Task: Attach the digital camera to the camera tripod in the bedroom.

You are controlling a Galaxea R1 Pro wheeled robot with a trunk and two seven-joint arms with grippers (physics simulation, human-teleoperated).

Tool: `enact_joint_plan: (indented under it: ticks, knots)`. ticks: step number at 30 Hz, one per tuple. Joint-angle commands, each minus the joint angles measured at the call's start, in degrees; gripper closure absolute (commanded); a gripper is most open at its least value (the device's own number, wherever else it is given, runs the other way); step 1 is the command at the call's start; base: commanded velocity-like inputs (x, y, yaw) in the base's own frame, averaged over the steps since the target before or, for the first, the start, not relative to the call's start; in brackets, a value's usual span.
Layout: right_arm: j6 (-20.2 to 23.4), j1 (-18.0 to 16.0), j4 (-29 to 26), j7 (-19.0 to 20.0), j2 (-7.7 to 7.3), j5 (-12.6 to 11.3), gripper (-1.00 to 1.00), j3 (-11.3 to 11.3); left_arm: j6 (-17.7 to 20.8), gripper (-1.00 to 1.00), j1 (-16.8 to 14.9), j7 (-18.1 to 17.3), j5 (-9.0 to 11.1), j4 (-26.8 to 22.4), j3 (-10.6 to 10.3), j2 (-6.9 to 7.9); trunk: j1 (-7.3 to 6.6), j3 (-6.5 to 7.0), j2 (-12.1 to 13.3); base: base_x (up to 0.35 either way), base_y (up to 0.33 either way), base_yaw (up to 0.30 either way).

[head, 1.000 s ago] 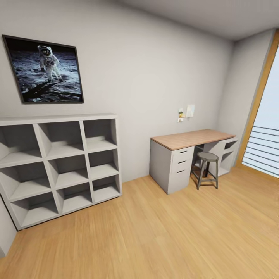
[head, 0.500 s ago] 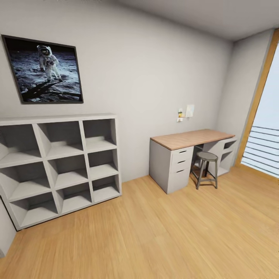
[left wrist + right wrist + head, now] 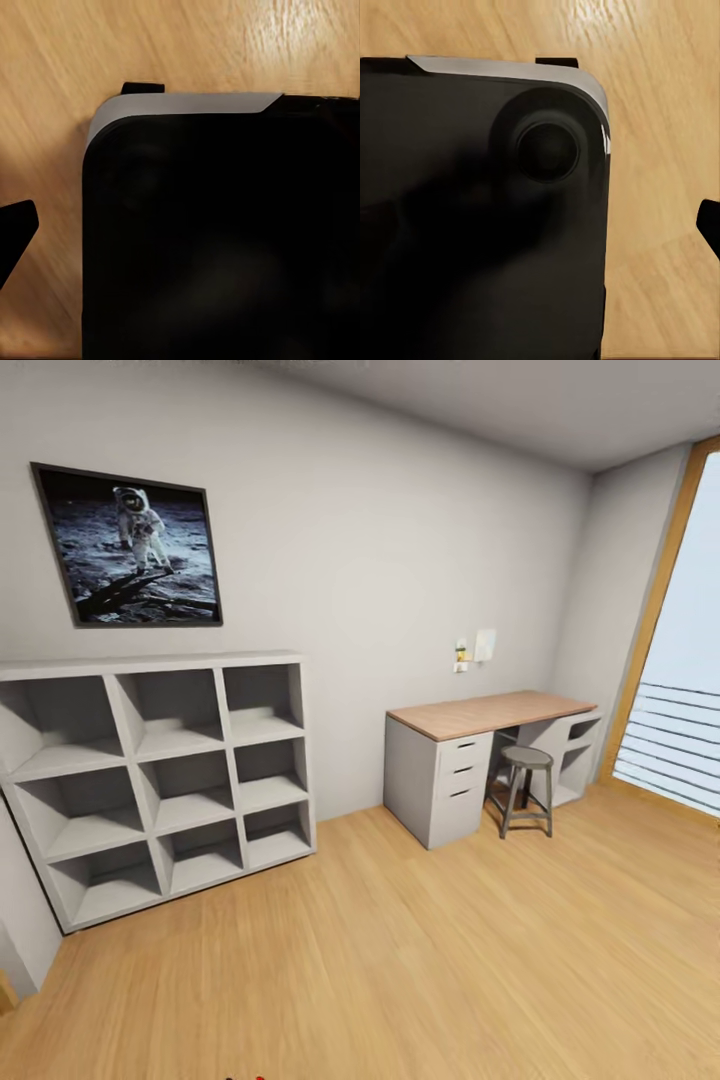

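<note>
Ahead, the bedroom's wood floor is stretching to a white wall. Cubby shelves are standing against it on the left, under a framed astronaut picture. Farther right a wood-topped surface with drawers is sitting beside a tall window, with a stool tucked at it. Both wrist views are looking down on a black body over the floor; whether either arm's fingers are apart or together, I cannot tell. Camera and tripod are out of sight.
</note>
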Motion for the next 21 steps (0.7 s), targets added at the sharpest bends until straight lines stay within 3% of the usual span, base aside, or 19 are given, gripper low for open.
enact_joint_plan:
  ticks: [1,21]
  knots:
    - [-0.2,0.0,0.0,0.0,0.00,0.0,-1.00,0.0,-0.1,-1.00,0.0,0.0,0.2,-0.1,0.1,-0.01,-0.02,-0.04,0.0,-0.159,0.000,0.000]
    - [-0.1,0.0,0.0,0.0,0.00,0.2,-1.00,0.3,-0.1,-1.00,0.0,0.0,0.2,-0.1,0.1,-0.01,-0.02,-0.04,0.0,-0.018,0.000,0.000]
